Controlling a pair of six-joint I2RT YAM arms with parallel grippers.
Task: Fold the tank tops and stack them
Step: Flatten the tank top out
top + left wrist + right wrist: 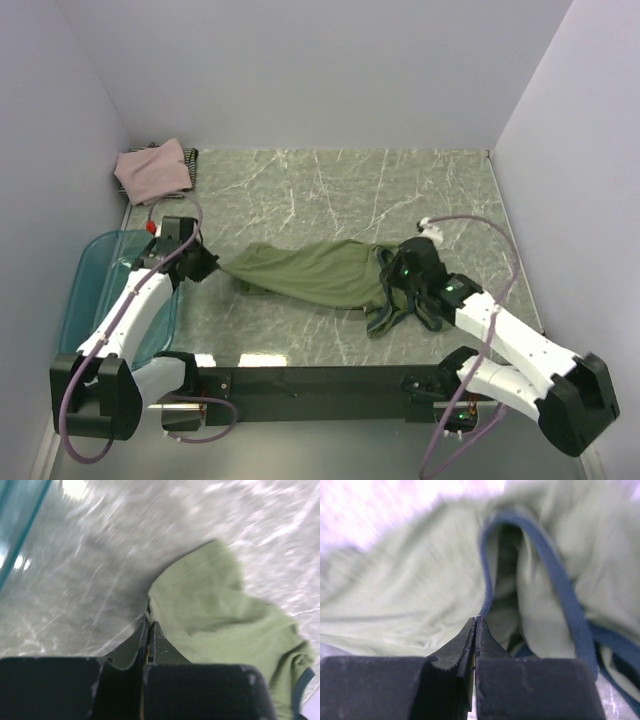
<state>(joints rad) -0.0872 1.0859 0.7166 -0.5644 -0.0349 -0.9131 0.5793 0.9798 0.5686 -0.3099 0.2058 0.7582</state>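
While it lies stretched from left to right across the marbled desk (pixel 400 190), the olive-green tank top (pixel 320 272) is held at both ends. Its left tip is pinched in the left pincer (pixel 149 624), jaws pressed together on the cloth. Its navy trim (pixel 487 580) is clamped by the right pincer (pixel 476 622). The dusty-pink tank top (pixel 152 172) is seen folded at the far left corner.
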